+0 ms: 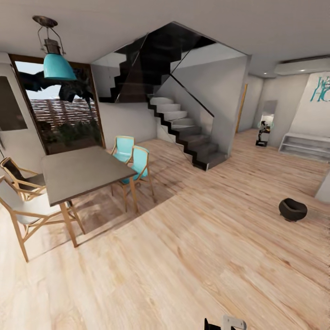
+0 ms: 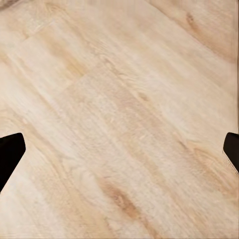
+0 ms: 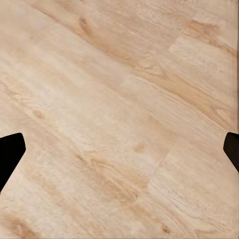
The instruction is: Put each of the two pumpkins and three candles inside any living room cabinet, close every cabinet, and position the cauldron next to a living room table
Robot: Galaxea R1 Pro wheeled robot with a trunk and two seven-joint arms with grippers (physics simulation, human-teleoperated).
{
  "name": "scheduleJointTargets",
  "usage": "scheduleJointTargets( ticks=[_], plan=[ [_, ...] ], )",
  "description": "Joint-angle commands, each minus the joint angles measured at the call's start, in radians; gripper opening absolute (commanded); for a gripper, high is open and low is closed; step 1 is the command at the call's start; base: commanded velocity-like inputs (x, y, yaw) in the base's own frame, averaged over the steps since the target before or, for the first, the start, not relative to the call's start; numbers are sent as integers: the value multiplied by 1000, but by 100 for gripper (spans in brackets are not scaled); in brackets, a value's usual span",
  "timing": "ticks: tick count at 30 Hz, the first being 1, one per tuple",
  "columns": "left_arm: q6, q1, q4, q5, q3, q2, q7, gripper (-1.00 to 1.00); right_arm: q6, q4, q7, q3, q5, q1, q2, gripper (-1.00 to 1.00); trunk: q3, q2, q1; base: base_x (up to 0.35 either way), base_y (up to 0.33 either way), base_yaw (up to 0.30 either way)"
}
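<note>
The cauldron [image 1: 292, 210], a small round black pot, sits on the light wood plank floor at the right of the head view, some way ahead of me. My left gripper [image 2: 119, 154] is open, its black fingertips [image 2: 10, 155] wide apart over bare floor planks. My right gripper [image 3: 119, 154] is open too, with only floor between its fingertips [image 3: 10, 154]. The pumpkins, the candles, the cabinet and the living room's low table are out of view.
A grey dining table [image 1: 82, 172] with turquoise chairs [image 1: 137, 165] and wooden chairs [image 1: 23, 201] stands at the left. A dark staircase [image 1: 192, 133] rises at the centre back. A white low shelf [image 1: 305, 146] lines the far right wall. Open floor stretches ahead.
</note>
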Motion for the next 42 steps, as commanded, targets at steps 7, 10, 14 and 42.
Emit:
scheduleJointTargets(
  ticks=[7,10,14,42],
  plan=[
    [-5,-1,0,10,-5,1,7,100,-6,1,-6,8,-11,-1,-1,100,2,-2,1,310,0,-227],
    [-5,-1,0,10,-5,1,7,100,-6,1,-6,8,-11,-1,-2,100,4,-2,1,310,0,-203],
    [-5,-1,0,10,-5,1,7,100,-6,1,-6,8,-11,-1,-2,100,6,-2,1,310,0,-145],
    [-3,-1,12,15,-4,1,3,100,-8,1,-6,8,-11,-1,-6,100,7,-2,1,310,0,-40]
  ],
)
